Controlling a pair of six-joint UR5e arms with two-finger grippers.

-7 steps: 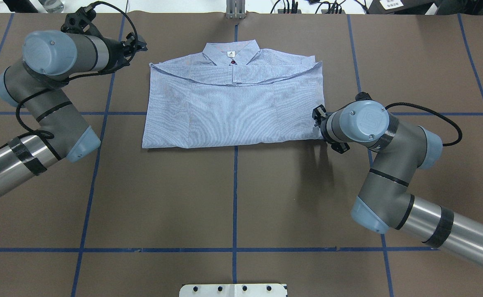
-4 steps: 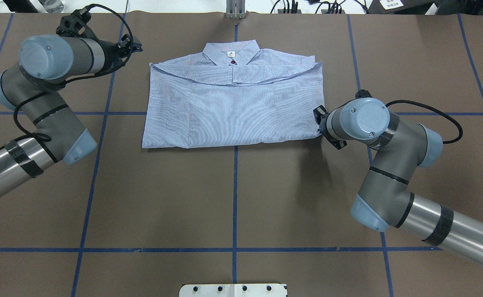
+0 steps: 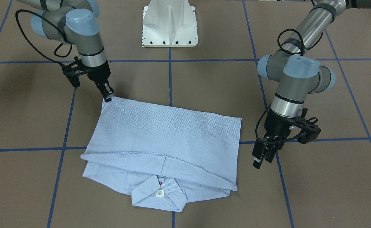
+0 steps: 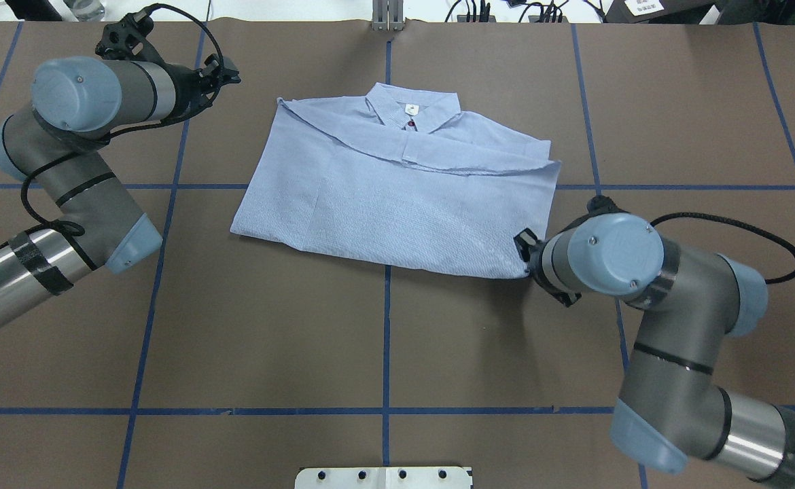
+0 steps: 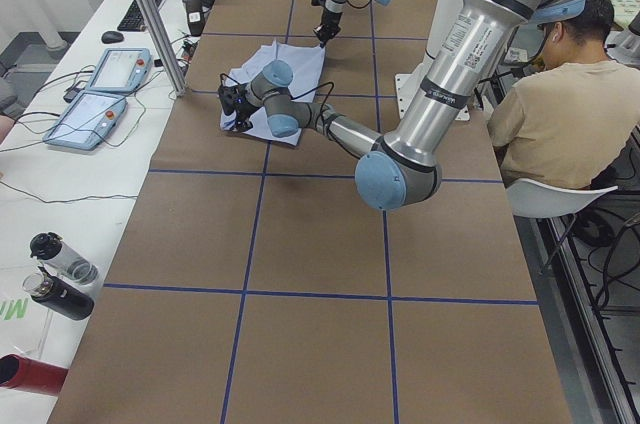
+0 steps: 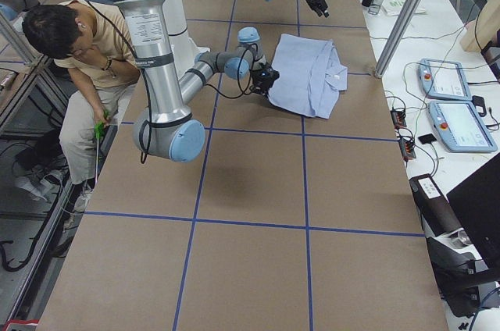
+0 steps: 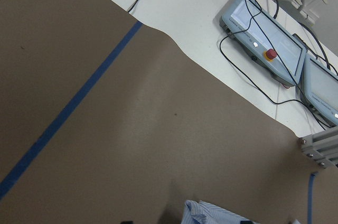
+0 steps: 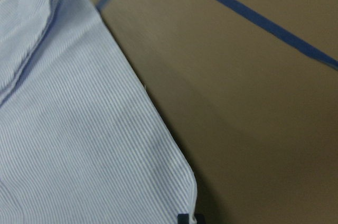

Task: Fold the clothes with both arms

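Bright, even overhead light; soft short shadows; right wrist view blurred, slightly dim.

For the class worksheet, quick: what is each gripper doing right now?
Left gripper: open, holding nothing.
Right gripper: closed on a corner of the shirt.

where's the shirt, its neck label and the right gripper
shirt point(image 4: 397, 204), overhead exterior view, middle of the folded front panel.
neck label point(image 4: 410, 109), overhead exterior view, centre of the white tag.
right gripper point(image 3: 107, 96), exterior front-facing view, between its fingertips, at the shirt's corner.
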